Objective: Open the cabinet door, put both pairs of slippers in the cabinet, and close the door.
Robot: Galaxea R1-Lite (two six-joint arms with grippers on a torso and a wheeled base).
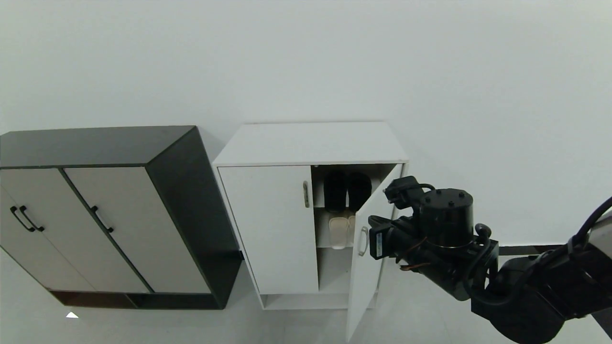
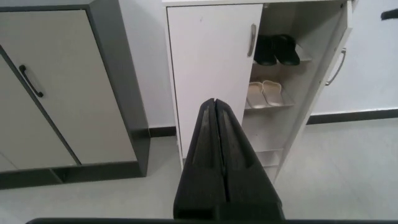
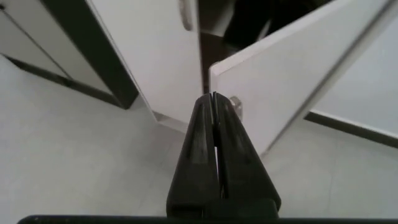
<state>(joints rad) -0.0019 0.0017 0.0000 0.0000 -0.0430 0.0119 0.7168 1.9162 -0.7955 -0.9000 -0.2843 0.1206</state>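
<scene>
A plain white wall [image 1: 306, 57] rises behind two cabinets that stand side by side on a pale, smooth floor [image 1: 420, 315]. On the robot's left is a dark cabinet [image 1: 186, 215] with three beige doors and black handles, all closed. Just beside it stands the white cabinet [image 1: 311, 143]. Its left door [image 1: 267, 229] is closed and its right door [image 1: 363, 286] is swung partly out toward the robot.

Through the gap, the black slippers [image 1: 347, 191] sit as a pair on the upper shelf. The white slippers [image 1: 338, 231] sit on the shelf below. The lowest compartment appears bare.

The right arm reaches in from the robot's right, level with the open door's handle [image 1: 363, 241].

The right wrist view adds the close detail. The right gripper [image 3: 213, 96] has its fingers pressed together with nothing between them. Its tips are at the free edge of the open door, just beside the handle. Whether they touch the door cannot be told.

The left wrist view looks at the scene from farther back and lower. The left gripper [image 2: 214, 109] is likewise closed and empty, well apart from the cabinet. This view shows both pairs of slippers end-on on their shelves. A black baseboard [image 2: 354, 116] runs along the foot of the wall to the right of the cabinet.
</scene>
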